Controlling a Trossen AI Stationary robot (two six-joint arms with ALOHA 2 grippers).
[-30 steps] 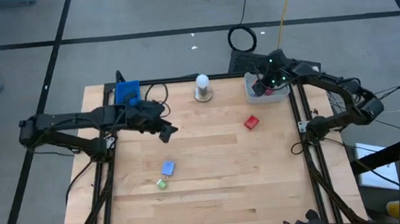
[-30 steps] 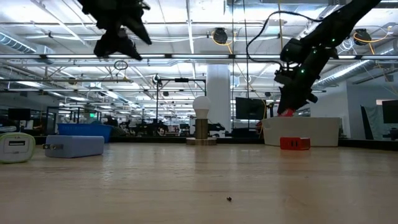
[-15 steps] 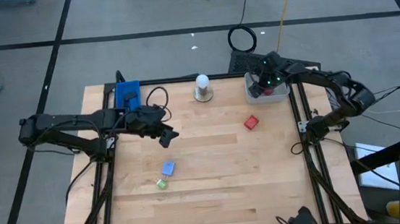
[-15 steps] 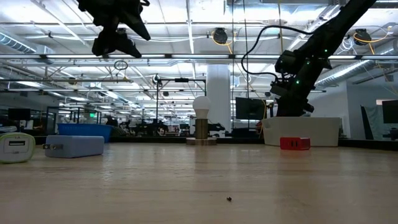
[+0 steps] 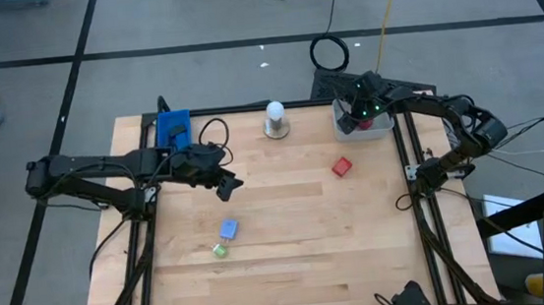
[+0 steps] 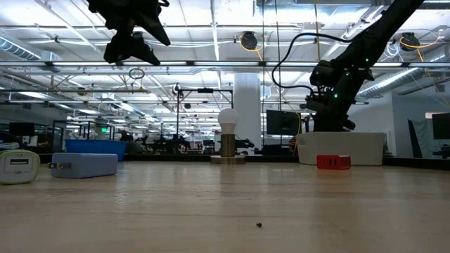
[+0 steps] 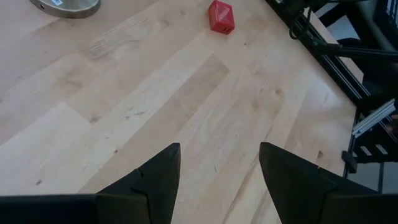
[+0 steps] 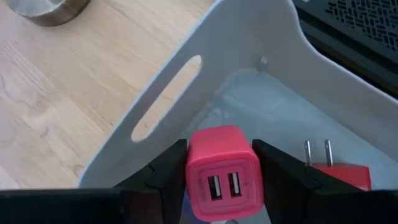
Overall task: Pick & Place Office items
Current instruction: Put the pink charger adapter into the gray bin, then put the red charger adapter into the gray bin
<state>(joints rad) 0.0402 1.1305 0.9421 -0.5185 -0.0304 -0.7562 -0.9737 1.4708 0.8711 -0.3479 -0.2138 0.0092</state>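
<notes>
High view: I see my right gripper (image 5: 353, 121) over the grey tray (image 5: 383, 129) at the table's far right corner, and my left gripper (image 5: 225, 184) above bare wood, with a red block (image 5: 341, 167), a light-blue block (image 5: 227, 229) and a green bit (image 5: 220, 250) lying loose. Low view: the red block (image 6: 332, 162) sits just before the tray (image 6: 365, 148). Left wrist view: my fingers (image 7: 155, 180) are spread, empty. Right wrist view: my fingers (image 8: 166, 174) clamp a pink USB charger (image 8: 222, 173), ports facing the camera, above another red charger (image 8: 339, 172) whose prongs point away.

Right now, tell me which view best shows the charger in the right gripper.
The right wrist view: the pink charger sits between the right gripper fingers, USB ports facing the camera, over the grey tray. High and low views hide it; the left wrist misses it.
</notes>
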